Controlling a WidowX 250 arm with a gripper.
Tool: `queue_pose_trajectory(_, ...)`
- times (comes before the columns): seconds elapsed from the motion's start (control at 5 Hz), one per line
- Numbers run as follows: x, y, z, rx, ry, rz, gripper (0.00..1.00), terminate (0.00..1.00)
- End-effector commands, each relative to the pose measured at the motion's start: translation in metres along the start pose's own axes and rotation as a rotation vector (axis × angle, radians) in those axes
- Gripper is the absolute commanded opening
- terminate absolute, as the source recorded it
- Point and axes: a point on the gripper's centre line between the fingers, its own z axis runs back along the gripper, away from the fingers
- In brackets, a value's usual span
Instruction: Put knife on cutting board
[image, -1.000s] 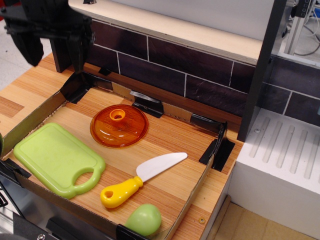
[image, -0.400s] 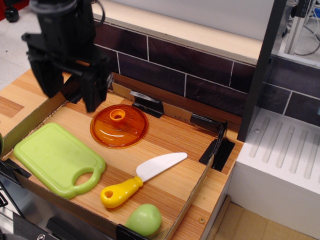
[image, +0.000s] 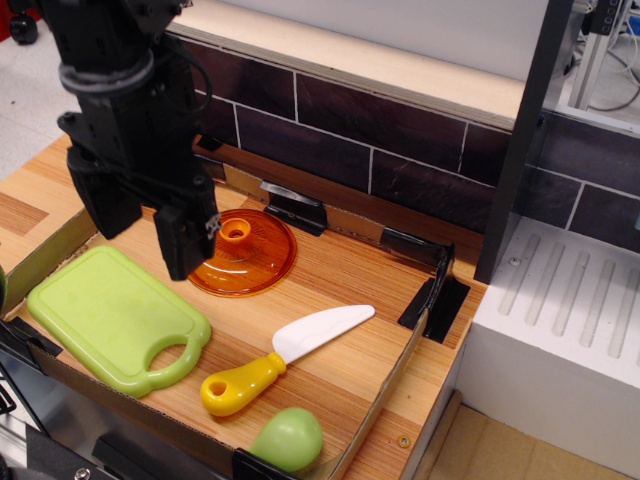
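The knife (image: 280, 358) lies flat on the wooden tray floor, white blade pointing right and back, yellow handle toward the front left. The light green cutting board (image: 110, 312) lies flat at the tray's front left, its loop handle toward the knife. My black gripper (image: 145, 232) hangs open and empty above the board's back edge and the left side of the orange lid. Its two fingers (image: 182, 240) point down, wide apart. It is well left and back of the knife.
A round orange lid (image: 245, 252) with a knob lies behind the knife, partly covered by my finger. A green egg-shaped lump (image: 287, 438) sits at the tray's front edge. Low cardboard walls (image: 385, 385) ring the tray. A dark brick wall stands behind.
My gripper has come down and forward from the back left corner to just over the board's back edge and the orange lid. The knife and board have not moved.
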Motion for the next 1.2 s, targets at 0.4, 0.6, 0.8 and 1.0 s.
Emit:
queue_pose_trajectory(0.4, 0.009, -0.01, -0.048, 0.031, 0.025, -0.031, 1.0, 0.0)
queue_pose_trajectory(0.6, 0.009, -0.016, -0.05, 0.02, 0.037, -0.039, 1.0, 0.0)
queue_pose_trajectory(0.8, 0.006, -0.024, -0.054, -0.001, 0.08, -0.056, 1.0, 0.0)
queue_pose_trajectory(1.0, 0.001, -0.031, -0.06, 0.01, 0.088, -0.072, 1.0, 0.0)
